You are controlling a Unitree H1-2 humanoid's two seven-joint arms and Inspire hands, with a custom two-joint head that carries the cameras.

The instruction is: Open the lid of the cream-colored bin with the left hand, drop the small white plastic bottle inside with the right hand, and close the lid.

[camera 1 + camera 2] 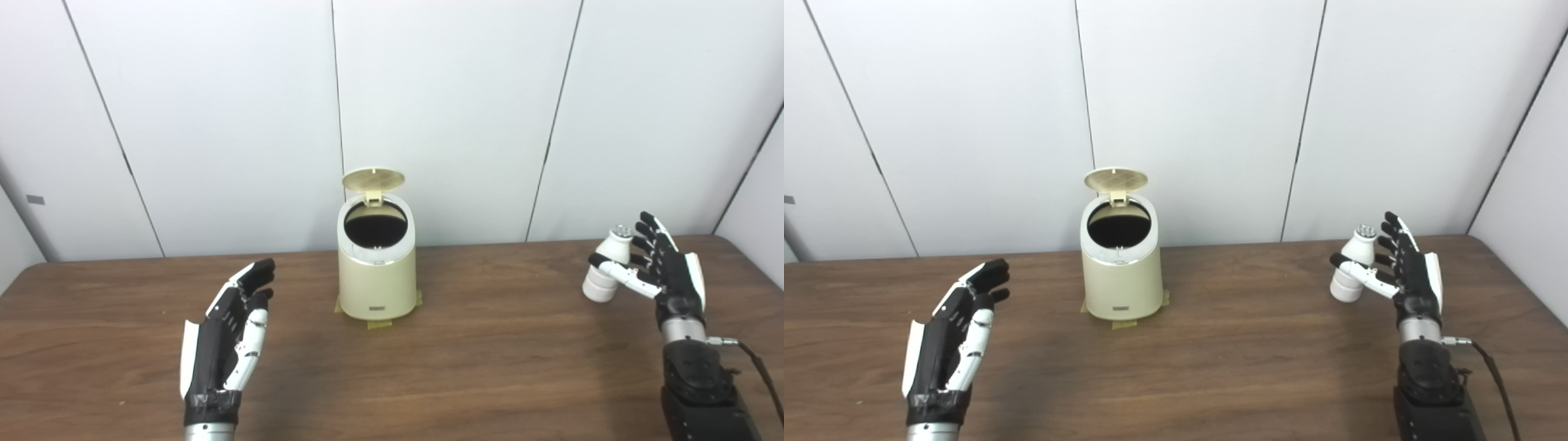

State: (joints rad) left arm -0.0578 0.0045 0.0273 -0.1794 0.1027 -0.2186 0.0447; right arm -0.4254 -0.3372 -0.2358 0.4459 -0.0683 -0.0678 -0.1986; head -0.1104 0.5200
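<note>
Left of the bin [376, 269], well apart from it: the left hand [228, 334], raised over the bench [465, 361], fingers extended and close together, palm turned toward the bin, grasping nothing. At the middle of the bench, near its far edge: the cream-colored bin itself, upright, base fixed by bits of tape [380, 323]. Above the bin's rim, at the back: the lid [373, 179], swung up on its hinge and standing open, dark round opening exposed. Right of the bin, well apart from it: the small white plastic bottle [607, 265], upright, cap end up, standing on the bench. Around the bottle: the right hand [664, 269], thumb across the bottle's front, fingers behind it, not yet clasping it.
</note>
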